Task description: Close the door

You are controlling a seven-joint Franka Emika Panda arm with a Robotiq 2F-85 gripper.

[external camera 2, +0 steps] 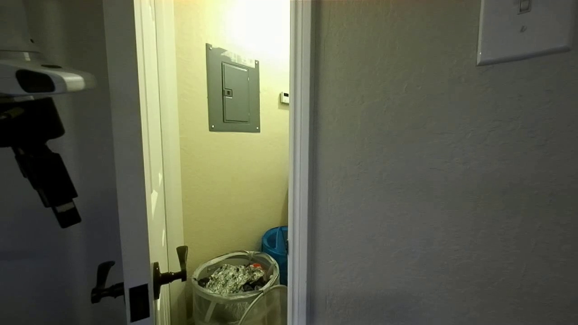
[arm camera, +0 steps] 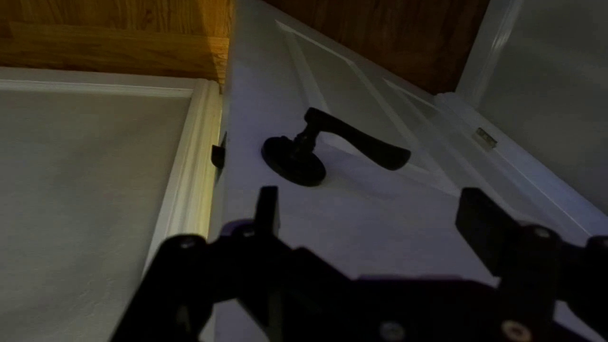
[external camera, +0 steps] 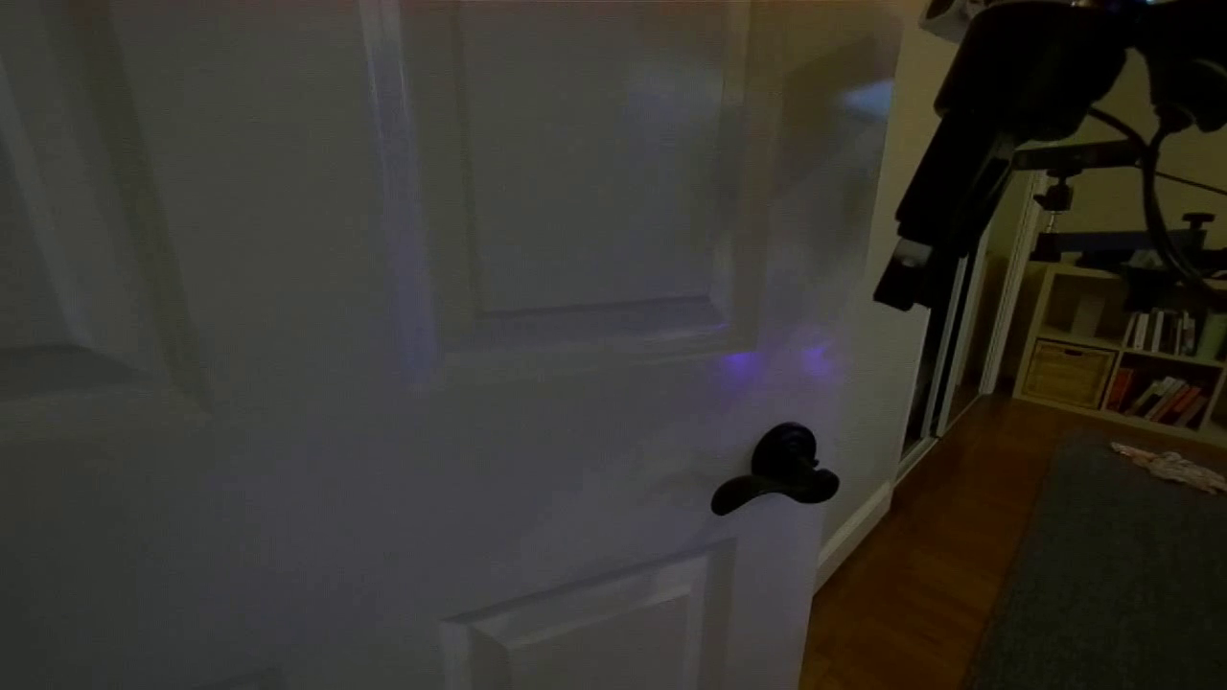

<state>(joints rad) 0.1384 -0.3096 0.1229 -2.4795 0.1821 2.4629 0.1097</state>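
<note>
The white panelled door (external camera: pixel 575 460) stands partly open, with a gap between its free edge (external camera 2: pixel 128 180) and the door frame (external camera 2: pixel 300 180). It fills much of the wrist view (arm camera: pixel 380 242). Its black lever handle (external camera: pixel 784 455) also shows in the wrist view (arm camera: pixel 358 140), and levers show on both sides of the door in an exterior view (external camera 2: pixel 104 289). My gripper (arm camera: pixel 373 204) is open, with nothing between its fingers. It points down in front of the door, above the handle, in both exterior views (external camera: pixel 903 278) (external camera 2: pixel 67 214). I see no clear contact with door or handle.
Behind the door are a mesh laundry basket (external camera 2: pixel 198 289), a blue bin (external camera 2: pixel 274 243) and a grey electrical panel (external camera 2: pixel 235 90). A wall (external camera 2: pixel 429 180) continues right of the frame. A shelf (external camera: pixel 1030 335) and a rug (external camera: pixel 1102 575) lie farther off on the wooden floor.
</note>
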